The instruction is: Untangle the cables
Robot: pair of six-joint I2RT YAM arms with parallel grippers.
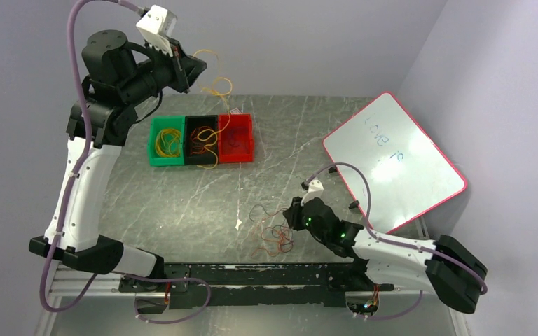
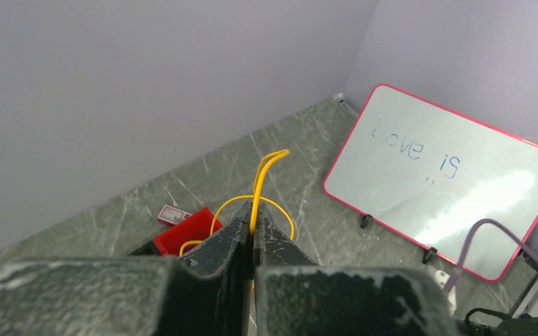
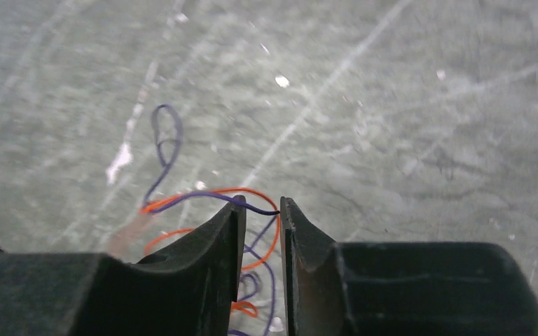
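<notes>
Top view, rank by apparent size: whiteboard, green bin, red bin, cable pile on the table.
1. whiteboard
2. green bin and red bin: look alike, tied
Unranked: cable pile, loose sprawl roughly bin-sized, too close to call.

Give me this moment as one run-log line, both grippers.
left gripper: high, shut on yellow cable | right gripper: slightly open, low over cable tangle | cable tangle: on table
</notes>
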